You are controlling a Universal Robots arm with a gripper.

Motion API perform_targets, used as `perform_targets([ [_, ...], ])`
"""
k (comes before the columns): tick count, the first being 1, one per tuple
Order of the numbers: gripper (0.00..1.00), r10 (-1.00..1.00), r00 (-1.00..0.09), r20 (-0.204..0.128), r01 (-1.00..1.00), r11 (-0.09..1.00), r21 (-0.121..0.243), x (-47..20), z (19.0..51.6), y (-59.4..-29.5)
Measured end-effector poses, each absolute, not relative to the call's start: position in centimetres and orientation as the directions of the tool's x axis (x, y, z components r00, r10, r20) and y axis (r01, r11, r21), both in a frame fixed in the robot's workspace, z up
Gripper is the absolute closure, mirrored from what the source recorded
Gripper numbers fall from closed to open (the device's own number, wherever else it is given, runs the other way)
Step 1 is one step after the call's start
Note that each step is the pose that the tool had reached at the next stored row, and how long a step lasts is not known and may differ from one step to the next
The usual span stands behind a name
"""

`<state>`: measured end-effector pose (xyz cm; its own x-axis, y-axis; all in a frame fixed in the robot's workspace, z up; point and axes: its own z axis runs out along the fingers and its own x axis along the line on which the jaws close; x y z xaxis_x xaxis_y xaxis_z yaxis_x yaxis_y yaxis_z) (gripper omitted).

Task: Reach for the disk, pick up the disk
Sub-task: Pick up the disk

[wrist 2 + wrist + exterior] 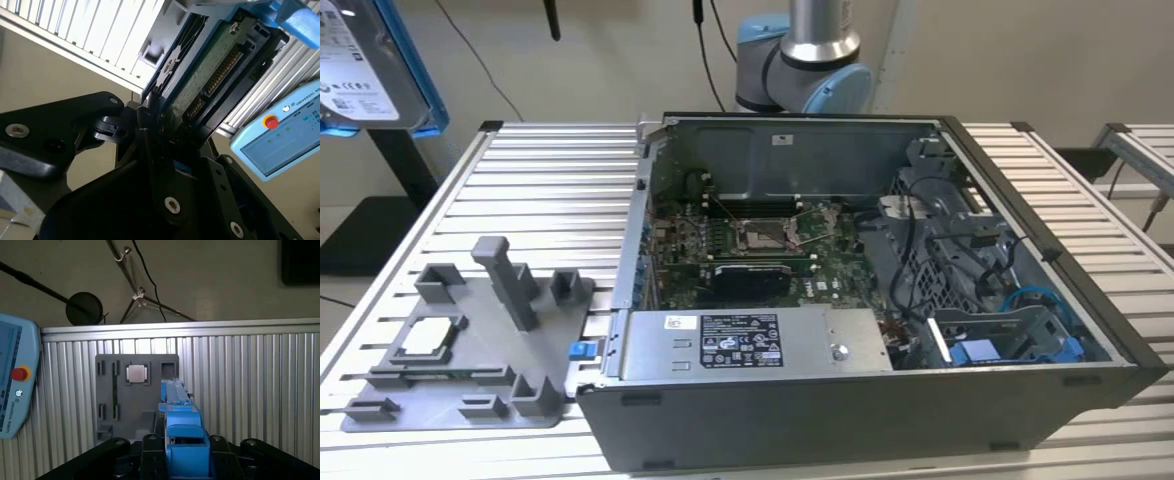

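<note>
Jaws clamped shut on flat silver-grey metal disk (367,70) w/ white label, bright blue plastic frame; in both wrist views disk (200,85) (175,407) sits edge-on btwn them. Ribbed aluminium desk (520,200) well below. Best: firm squeeze on frame, no twist.

The arm (811,50) is a silver tube with grey joints and pale blue caps. Its gripper (156,122) has black, angular links fastened with silver screws (171,204).
</note>
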<state>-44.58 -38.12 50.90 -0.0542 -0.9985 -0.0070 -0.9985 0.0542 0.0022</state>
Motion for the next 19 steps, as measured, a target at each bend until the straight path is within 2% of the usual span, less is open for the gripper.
perform_targets([
  [19,1.0,-0.999,-0.054,-0.007,-0.999,0.054,0.002,-44.44,51.46,-38.12],
])
